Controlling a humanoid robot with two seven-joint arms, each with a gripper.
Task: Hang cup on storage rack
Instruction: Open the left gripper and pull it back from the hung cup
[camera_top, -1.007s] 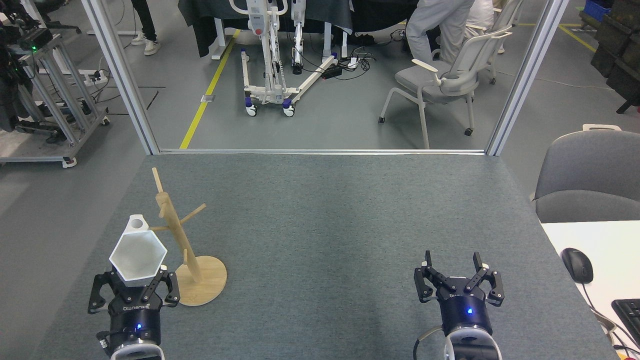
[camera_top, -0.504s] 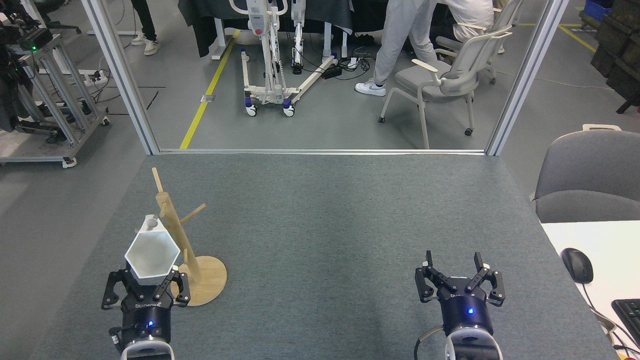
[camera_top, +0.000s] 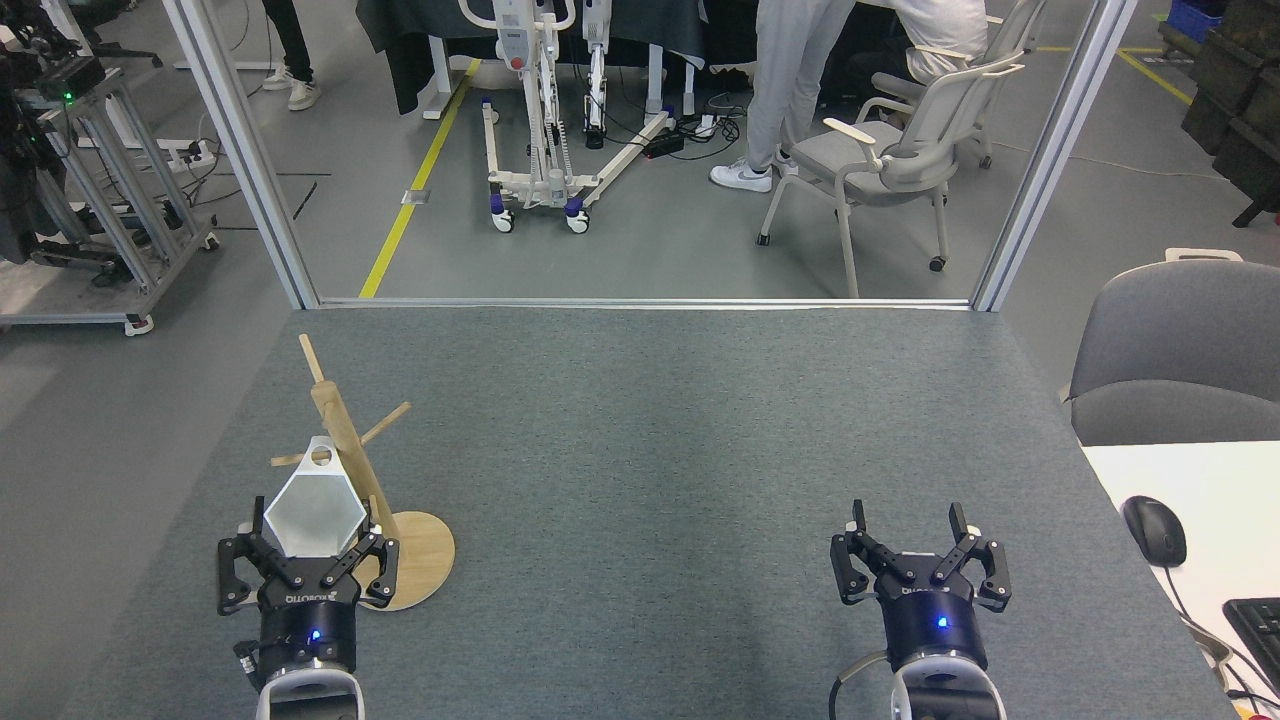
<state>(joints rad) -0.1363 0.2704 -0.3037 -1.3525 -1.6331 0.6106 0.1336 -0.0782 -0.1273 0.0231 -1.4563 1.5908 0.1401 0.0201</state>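
Note:
The white faceted cup (camera_top: 312, 512) is at the rack with its mouth toward me, and my left gripper's fingers are open around its lower body at the table's near left. Its handle tab (camera_top: 320, 456) with the round hole lies against the post of the wooden storage rack (camera_top: 345, 450), level with the left-pointing peg (camera_top: 285, 461). I cannot tell whether that peg passes through the hole. The rack's round base (camera_top: 420, 560) rests on the grey table just right of this gripper. My right gripper (camera_top: 906, 522) stands open and holds nothing at the near right.
A white desk (camera_top: 1230, 480) with a mouse (camera_top: 1153, 530) and keyboard (camera_top: 1257, 625) adjoins the table's right side, and a grey chair (camera_top: 1180, 350) stands behind it. Metal frame posts (camera_top: 245, 160) rise at the table's far corners. A person stands by a chair (camera_top: 880, 160) beyond.
My left gripper has carried the cup right and down to the rack, bringing the handle tab against the post by the left peg. The right arm stayed still.

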